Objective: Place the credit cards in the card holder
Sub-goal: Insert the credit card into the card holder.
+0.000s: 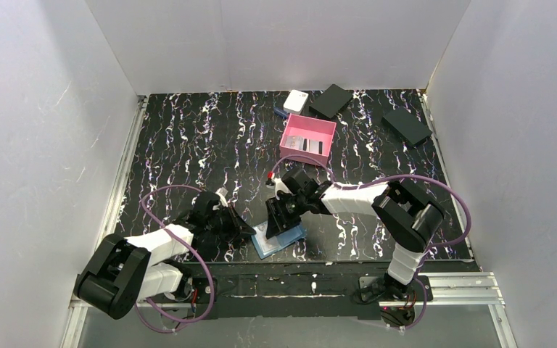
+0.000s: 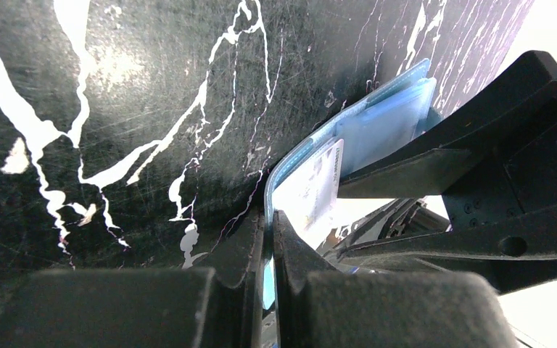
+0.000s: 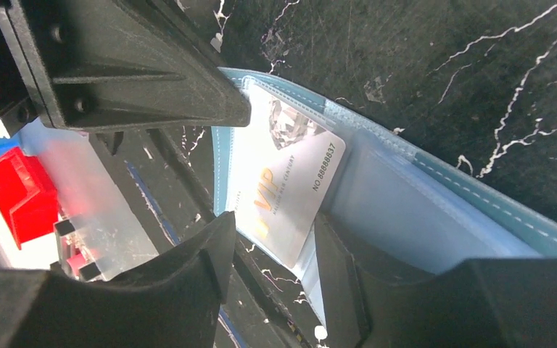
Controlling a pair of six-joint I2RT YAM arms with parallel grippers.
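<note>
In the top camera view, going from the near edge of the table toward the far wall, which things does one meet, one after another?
card holder → pink tray → white box

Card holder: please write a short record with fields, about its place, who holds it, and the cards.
card holder: open, near the table front edge
card: partly inside a slot
left gripper: shut on the holder's edge
right gripper: open, around the card's outer end
other cards: in the pink tray
</note>
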